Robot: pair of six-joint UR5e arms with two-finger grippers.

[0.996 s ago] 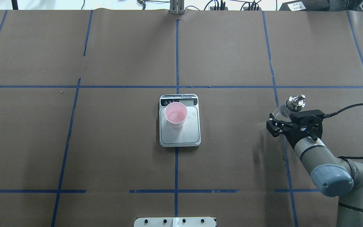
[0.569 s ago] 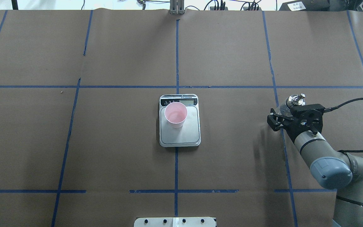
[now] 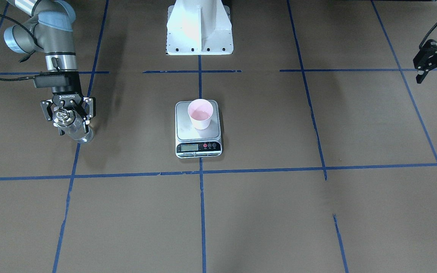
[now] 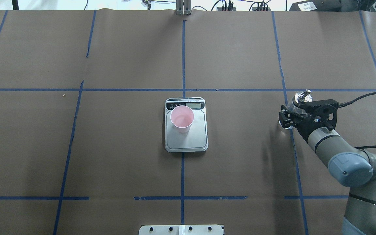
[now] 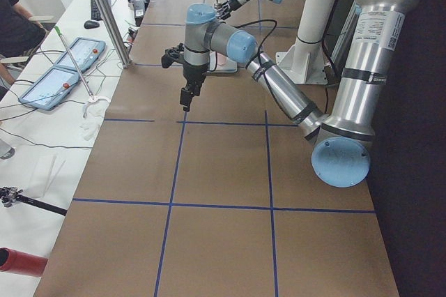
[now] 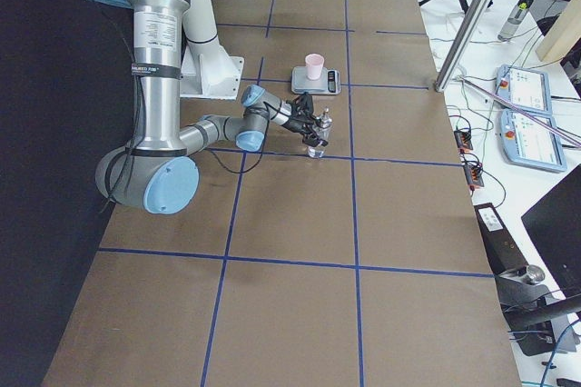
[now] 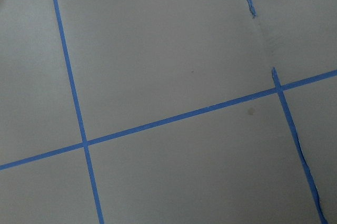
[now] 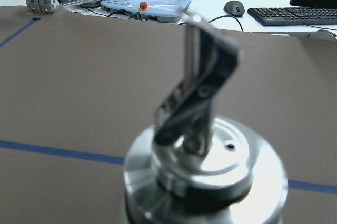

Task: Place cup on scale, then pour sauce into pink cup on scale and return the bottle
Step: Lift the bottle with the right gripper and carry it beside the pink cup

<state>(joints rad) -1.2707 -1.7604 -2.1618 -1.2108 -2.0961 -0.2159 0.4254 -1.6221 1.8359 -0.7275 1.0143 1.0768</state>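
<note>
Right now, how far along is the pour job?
Not begun, by the look of it: the cup stands on the scale with what looks like nothing in it. In hand: the right gripper is shut on the bottle, roughly upright, well off to the robot's right of the scale, base at or just above the table. Left: lift the bottle, pour into the cup, set it down, release, retract.

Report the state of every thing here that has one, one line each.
scale: flat on the table, display unreadable.
cup: upright on the scale, seemingly empty.
bottle: roughly upright, capped, gripped near its top.
right gripper: shut on the bottle.
left gripper: holds nothing, above the table; open or shut unclear.
</note>
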